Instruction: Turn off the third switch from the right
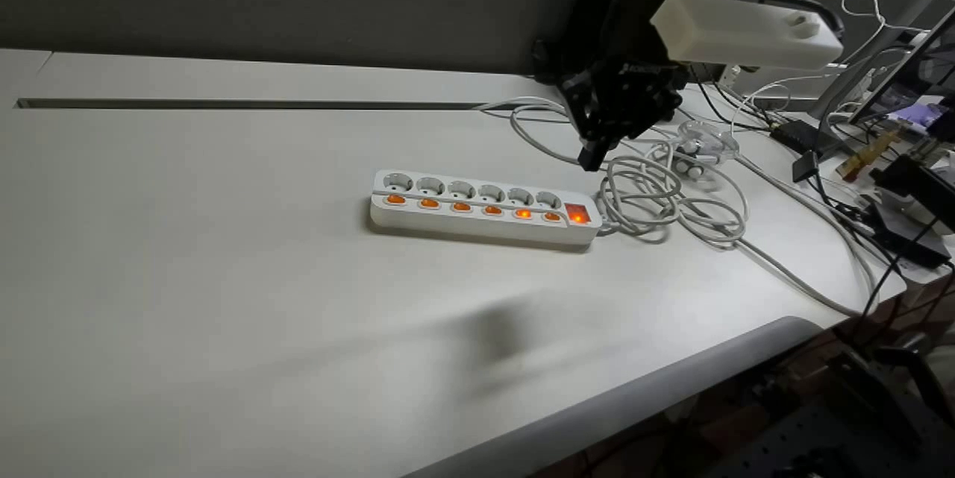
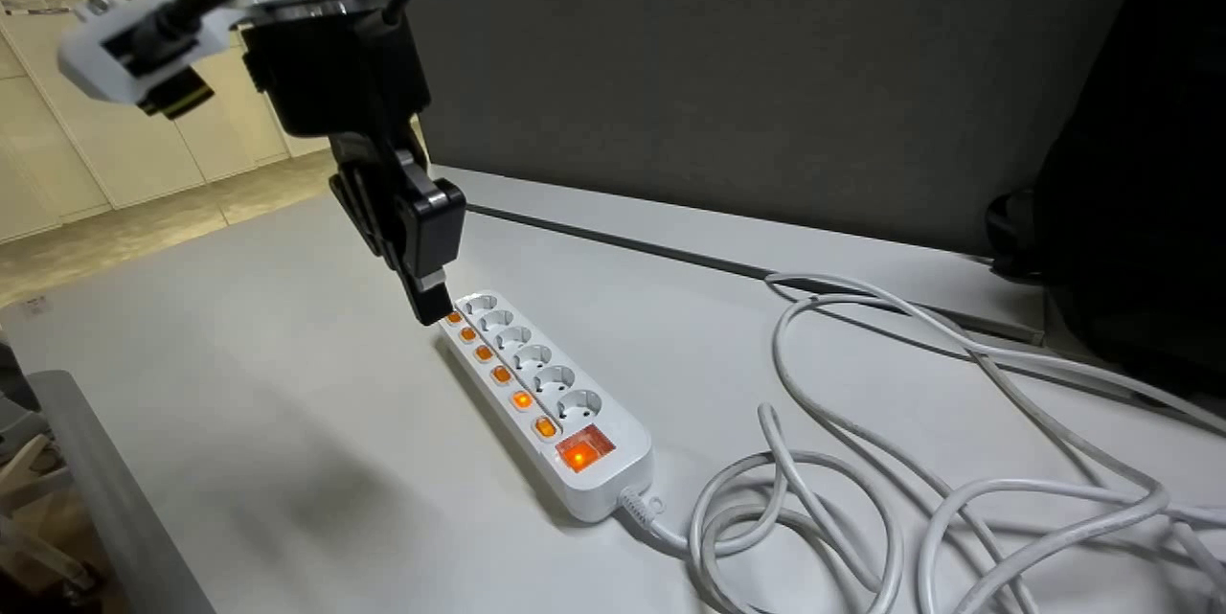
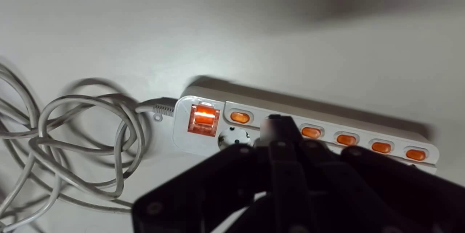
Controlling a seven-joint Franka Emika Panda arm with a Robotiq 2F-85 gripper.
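Tabletop (image 1: 186, 277), broad, flat and white, fills the left of an exterior view, with a long, dark, narrow slot (image 1: 246, 104) along its far side and a dark grey upright panel (image 1: 298, 8) behind. Toward the middle lies a long white plastic power strip (image 1: 477, 228) with rounded corners, its six round white sockets (image 1: 461, 189) in a row. Below them, from the left, come four unlit small orange rocker switches (image 1: 429, 203), then a glowing small orange-red rocker switch (image 1: 523, 214). That glowing one is third from the corded end if the large switch is counted, and it is lit in both exterior views; which way its rocker tilts is too small to tell. To its right sit an unlit small orange end switch (image 1: 552, 217) and a large, lit, red rectangular main switch (image 1: 577, 214).

Next, above the strip's right end, the black two-fingered gripper (image 1: 593, 157) hangs almost straight down in the air, apart from the strip, its fingers pressed together. In the wrist view its narrow black fingertips (image 3: 287, 127) mostly hide the glowing switch, a pale blur showing at their left. Farther right, a light grey cable (image 1: 642, 198) lies in loose coils, near a lumpy clear plastic object (image 1: 709, 139), and at the far right stands a dark-faced monitor (image 1: 910, 64), partly cut off.
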